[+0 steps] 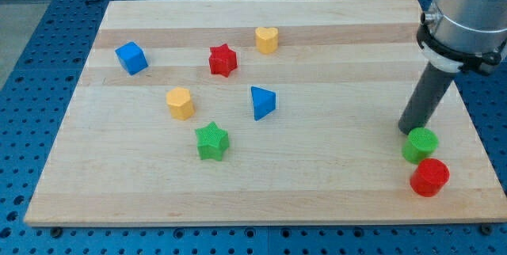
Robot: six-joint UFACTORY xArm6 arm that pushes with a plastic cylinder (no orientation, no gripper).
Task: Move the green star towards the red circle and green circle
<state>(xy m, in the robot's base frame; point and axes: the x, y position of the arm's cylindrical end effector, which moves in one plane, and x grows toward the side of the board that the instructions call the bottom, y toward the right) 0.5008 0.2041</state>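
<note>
Tool: our rod ends in my tip (409, 131), a plain dark point holding nothing, resting on the counter (317, 184) at the view's right.
Tip and blocks: we see my tip just above the green circle (420, 145), at its upper-left edge; whether they touch, we cannot tell.
Green circle: near the counter's right edge, low in the view.
Red circle (429, 177): just below the green circle and slightly to the right, the two touching or nearly so.
Green star (212, 141): left of centre, low on the counter, well apart from both circles and from my tip.
Blue triangle (263, 102): up and to the right of the green star.
Yellow block (181, 103): up and to the left of the green star.
Red star (223, 60): above the blue triangle, toward the view's top.
Yellow heart (267, 39): up and to the right of the red star.
Blue cube (131, 57): far left, near the view's top.
</note>
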